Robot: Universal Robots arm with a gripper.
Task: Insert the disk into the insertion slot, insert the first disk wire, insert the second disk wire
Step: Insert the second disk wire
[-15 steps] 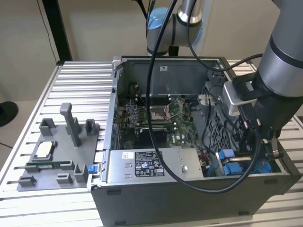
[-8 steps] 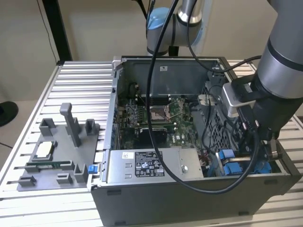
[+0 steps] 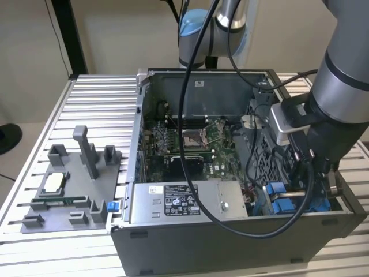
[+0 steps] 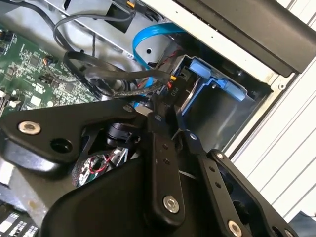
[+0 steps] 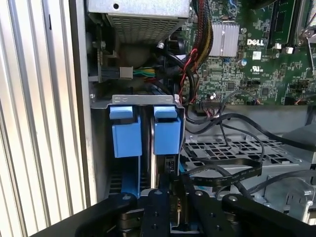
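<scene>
The disk's blue carrier (image 5: 168,133) stands in the grey metal insertion slot (image 5: 143,100), beside a second blue tab (image 5: 126,131); the drive body is mostly hidden. My gripper (image 5: 170,186) reaches down into the bay at the exterior view's right (image 3: 308,173). In the second wrist view my gripper (image 4: 170,106) is shut on a small black wire connector (image 4: 174,90). The connector sits against the end of the blue carrier (image 4: 212,74). Its flat black cable (image 5: 232,173) loops away over the perforated metal cage.
The open computer case (image 3: 230,242) lies on a slatted table. A grey labelled power-supply box (image 3: 173,199) sits along the front wall, with the motherboard (image 3: 190,144) behind it. A blue ribbon cable (image 4: 148,37) and loose black wires crowd the bay. A grey fixture (image 3: 69,184) stands at the exterior view's left.
</scene>
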